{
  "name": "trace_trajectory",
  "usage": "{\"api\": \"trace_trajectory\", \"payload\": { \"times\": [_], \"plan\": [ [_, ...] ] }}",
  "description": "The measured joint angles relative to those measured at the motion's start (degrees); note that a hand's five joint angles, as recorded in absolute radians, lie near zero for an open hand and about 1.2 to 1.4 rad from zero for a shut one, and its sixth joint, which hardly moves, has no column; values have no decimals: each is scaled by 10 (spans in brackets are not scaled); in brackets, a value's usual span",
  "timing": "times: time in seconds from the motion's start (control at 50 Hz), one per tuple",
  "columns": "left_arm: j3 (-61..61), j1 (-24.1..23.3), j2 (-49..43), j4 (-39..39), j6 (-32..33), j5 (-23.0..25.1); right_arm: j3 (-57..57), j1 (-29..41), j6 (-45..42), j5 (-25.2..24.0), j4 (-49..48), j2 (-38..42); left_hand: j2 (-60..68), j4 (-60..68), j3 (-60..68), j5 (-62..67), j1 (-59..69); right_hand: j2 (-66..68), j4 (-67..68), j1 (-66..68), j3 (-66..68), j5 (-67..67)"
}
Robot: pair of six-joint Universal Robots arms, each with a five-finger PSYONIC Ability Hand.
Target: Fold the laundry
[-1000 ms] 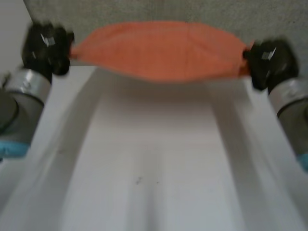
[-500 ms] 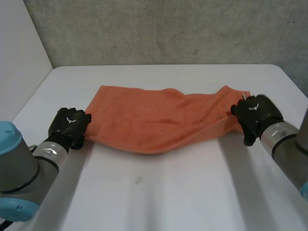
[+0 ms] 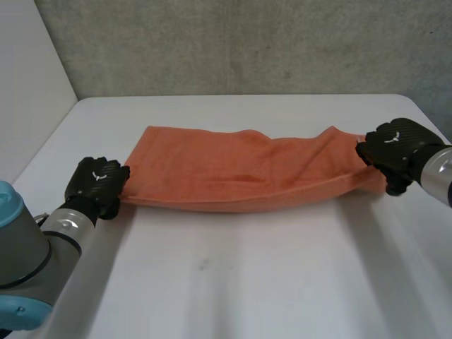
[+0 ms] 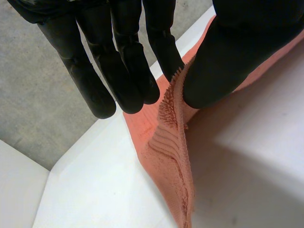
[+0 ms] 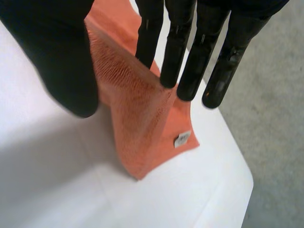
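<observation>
My left hand (image 3: pixel 95 185) pinches the towel (image 3: pixel 240 173) at its left end between thumb and fingers; my right hand (image 3: pixel 395 148) pinches its right end, stretched across the counter (image 3: pixel 247 282).

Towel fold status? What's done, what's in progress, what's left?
Done: the towel lies on the table as a long strip, spread in a single layer, not folded yet.
In hand: the left hand and right hand each pinch one end of the strip between thumb and fingers.
Left: release, then fold the strip across its length; no crosswise fold shows yet.
</observation>
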Motion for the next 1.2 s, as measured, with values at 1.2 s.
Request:
{"api": "trace_trajectory", "payload": {
  "times": [1.2],
  "plan": [
    [-2, -12, 9, -2, 0, 0, 286, -174, 108, -139, -221, -19, 0, 0, 0, 0, 0, -156, -170, -137, -169, -172]
  ]
}}
